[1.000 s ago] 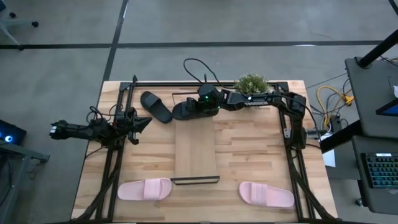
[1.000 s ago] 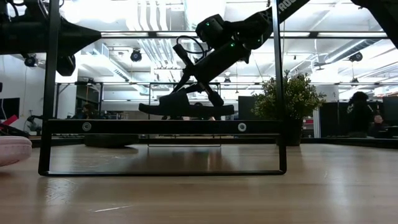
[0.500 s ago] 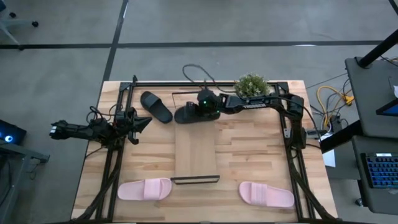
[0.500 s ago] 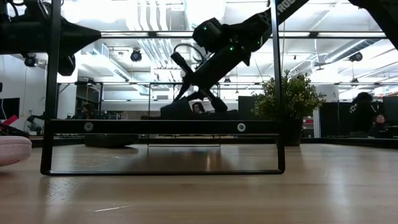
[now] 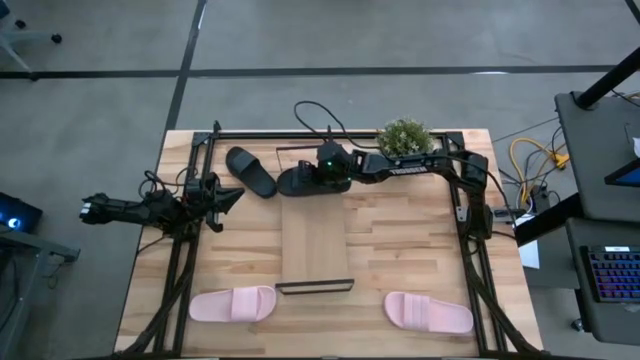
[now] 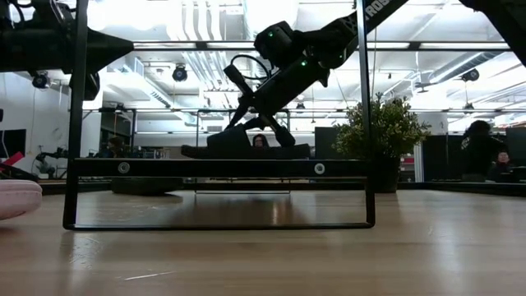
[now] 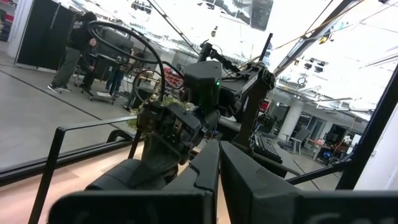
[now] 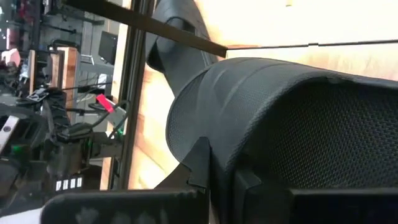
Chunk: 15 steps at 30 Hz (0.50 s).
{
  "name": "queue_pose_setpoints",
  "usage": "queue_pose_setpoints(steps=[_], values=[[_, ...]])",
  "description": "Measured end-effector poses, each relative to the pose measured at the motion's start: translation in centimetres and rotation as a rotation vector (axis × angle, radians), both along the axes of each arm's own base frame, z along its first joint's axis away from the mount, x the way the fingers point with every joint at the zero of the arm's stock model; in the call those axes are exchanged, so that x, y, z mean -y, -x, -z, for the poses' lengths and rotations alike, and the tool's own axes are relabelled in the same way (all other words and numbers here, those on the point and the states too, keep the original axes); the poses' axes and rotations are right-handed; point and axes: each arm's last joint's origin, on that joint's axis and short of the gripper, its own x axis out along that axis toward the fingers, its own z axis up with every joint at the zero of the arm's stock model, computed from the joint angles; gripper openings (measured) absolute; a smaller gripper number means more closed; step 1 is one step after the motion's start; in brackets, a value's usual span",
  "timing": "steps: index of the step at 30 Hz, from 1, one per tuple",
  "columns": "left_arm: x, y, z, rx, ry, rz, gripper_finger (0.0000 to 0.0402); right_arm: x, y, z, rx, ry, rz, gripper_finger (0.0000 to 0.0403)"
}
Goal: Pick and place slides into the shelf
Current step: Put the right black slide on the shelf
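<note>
We note the right gripper [image 5: 312, 178] clamped on a black slide's [image 5: 297, 181] strap at the shelf's [image 5: 315, 235] far end, apparently just above it; early release risks overhang and tipping.

2 black slides [image 5: 251, 171] near shelf [image 5: 315, 240] far end, 2 pink slides [image 5: 233, 304] by near end.

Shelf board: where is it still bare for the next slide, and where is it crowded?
The shelf is bare from its near frame end up to the black slide that the right tool grips at its far end. That far end is crowded, with a second black slide just left. Pink slides flank the near end.
</note>
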Motion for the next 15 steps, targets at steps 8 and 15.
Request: queue_pose_setpoints(steps=[8, 15], values=[[0.0, 0.0, 0.0, -0.001, -0.001, 0.0, 0.0, -0.07, -0.06, -0.06, 0.01, -0.009, 0.006, 0.0011], [0.0, 0.01, -0.01, 0.001, 0.0, 0.0, 0.0, -0.03, 0.01, 0.02, -0.005, 0.007, 0.018, 0.0011]])
